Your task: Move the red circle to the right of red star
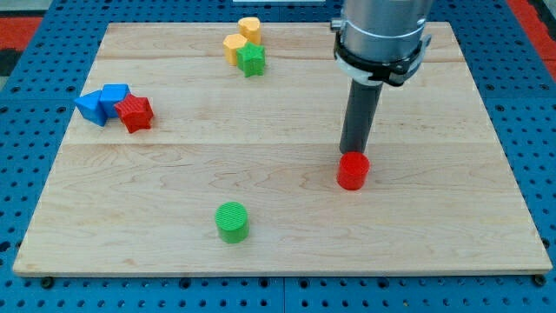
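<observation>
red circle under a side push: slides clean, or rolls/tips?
Probably slides: the red circle stands on its flat end on the smooth wooden board. It looks squat, so tipping seems unlikely. My tip touches its top-side edge; an off-centre push may swing it sideways.

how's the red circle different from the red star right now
The red circle is a smooth round cylinder; the red star has a jagged, pointed outline. The red circle stands alone right of the board's middle, with my tip at its upper edge; the red star sits near the view's left edge, far from my tip. The red star is pressed against two blue blocks; the red circle touches no block. Both are the same red.
</observation>
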### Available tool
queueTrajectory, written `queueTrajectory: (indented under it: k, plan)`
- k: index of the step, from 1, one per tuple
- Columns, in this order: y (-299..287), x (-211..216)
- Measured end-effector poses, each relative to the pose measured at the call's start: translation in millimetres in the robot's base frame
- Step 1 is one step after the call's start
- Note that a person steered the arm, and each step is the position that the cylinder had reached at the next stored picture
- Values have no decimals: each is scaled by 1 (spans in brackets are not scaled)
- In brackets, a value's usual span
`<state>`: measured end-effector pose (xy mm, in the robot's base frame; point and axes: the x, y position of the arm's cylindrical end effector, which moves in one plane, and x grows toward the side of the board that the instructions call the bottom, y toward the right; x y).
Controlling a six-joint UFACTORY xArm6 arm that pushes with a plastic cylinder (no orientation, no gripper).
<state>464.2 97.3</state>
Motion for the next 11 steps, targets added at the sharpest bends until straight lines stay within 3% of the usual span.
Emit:
queueTrajectory:
  k: [1,2,3,4,6,8,10,11]
  plan:
    - [76,6]
    - [56,55]
    - [-26,55]
    - [-65,18]
    - [14,0]
    - [-100,-46]
    - [-76,2]
    - [-162,-26]
